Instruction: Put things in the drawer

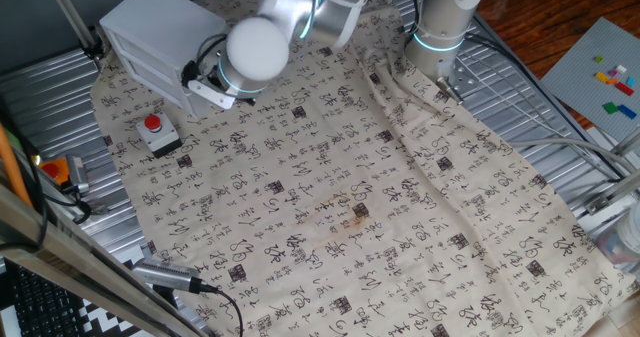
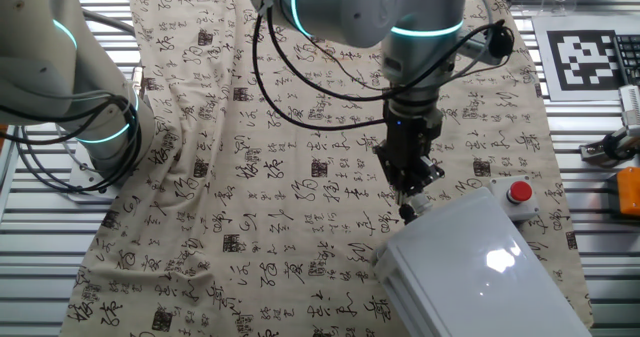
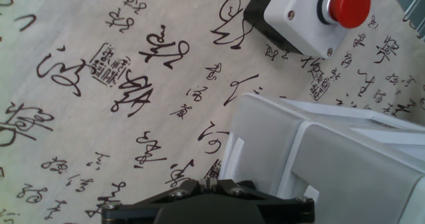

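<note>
One gripper [image 2: 408,209], fingertips together, hangs at the white cabinet's [image 2: 480,267] front.

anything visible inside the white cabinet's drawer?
No. The white boxy plastic cabinet shows only its outer shell and slotted front; its interior is hidden. No tan block is visible. The end effector sits at its front corner.

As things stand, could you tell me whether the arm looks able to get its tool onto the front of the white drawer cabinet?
Probably yes. The tool hangs right at the cabinet front, and the hand view shows cloth and the red button box beside it. The red button box sits off to one side.
</note>
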Robot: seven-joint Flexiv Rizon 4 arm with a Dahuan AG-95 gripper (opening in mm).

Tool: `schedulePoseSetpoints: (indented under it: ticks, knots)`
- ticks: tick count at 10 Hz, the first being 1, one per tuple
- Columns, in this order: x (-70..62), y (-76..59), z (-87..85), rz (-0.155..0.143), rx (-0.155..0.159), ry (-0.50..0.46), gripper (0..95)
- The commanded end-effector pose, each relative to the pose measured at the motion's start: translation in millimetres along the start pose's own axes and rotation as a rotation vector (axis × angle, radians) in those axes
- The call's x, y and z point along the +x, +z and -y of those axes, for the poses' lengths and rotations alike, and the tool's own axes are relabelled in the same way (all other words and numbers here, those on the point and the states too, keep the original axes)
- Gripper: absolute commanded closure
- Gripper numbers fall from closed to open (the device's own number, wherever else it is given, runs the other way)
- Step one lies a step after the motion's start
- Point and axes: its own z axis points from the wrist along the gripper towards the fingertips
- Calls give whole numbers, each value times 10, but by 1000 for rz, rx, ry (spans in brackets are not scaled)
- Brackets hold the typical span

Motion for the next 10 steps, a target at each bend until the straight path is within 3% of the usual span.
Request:
schedulePoseSetpoints:
  ticks: [1,10]
  knots:
    - [-2,17,17,3,2,1,950]
    - [-5,33,74,19,-26,16,950]
